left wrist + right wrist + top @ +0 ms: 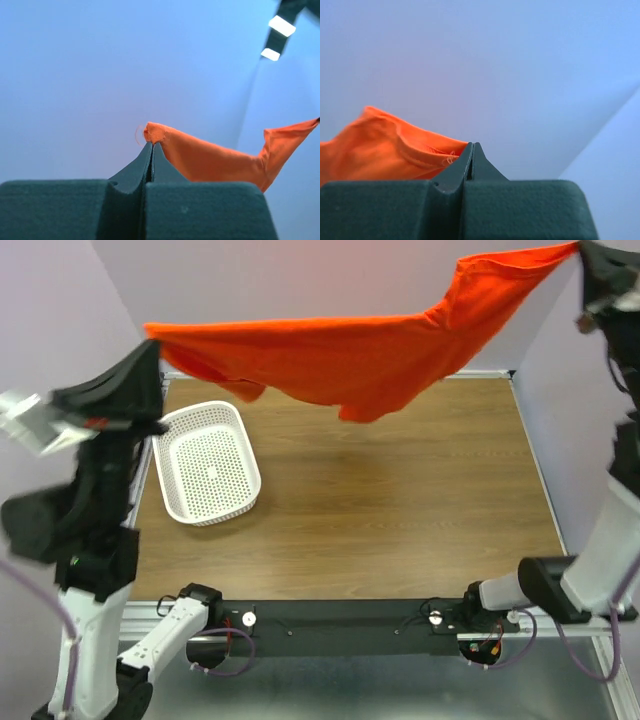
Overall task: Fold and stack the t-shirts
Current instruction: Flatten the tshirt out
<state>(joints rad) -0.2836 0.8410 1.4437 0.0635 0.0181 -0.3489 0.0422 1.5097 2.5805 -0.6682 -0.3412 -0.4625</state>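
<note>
The orange-red t-shirt (350, 355) hangs stretched in the air high above the table, between my two raised grippers. My left gripper (155, 340) is shut on its left corner, and in the left wrist view (152, 143) a tuft of cloth (200, 157) sticks out past the closed tips. My right gripper (585, 252) is shut on the other end at the top right, and in the right wrist view (472, 145) a hemmed edge of the shirt (385, 147) lies beside the closed tips. The shirt sags in the middle. No neck label shows.
A white perforated plastic basket (207, 462) lies on the wooden table (400, 510) at the left, below the shirt's left end. Pale walls close in the back and both sides. The arm bases stand on a black rail (340, 625) at the near edge.
</note>
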